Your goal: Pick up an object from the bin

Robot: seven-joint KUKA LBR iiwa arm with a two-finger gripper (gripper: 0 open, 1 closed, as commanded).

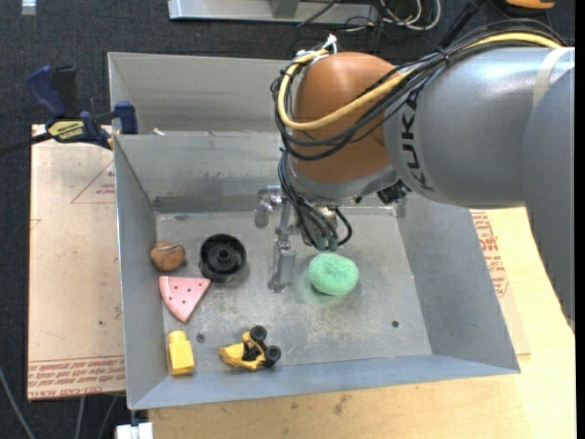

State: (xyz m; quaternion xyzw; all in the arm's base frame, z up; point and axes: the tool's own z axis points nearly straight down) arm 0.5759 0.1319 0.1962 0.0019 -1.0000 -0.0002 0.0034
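A grey metal bin [430,309] holds a few scattered small things, with the arm's gripper [281,265] low near its middle, just left of a green fuzzy ball [333,275]. Whether the gripper is spread or closed cannot be told. A black round cap [222,256] lies nearby on its other side.

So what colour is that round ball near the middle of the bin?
The ball is light green; the camera view shows it plainly.
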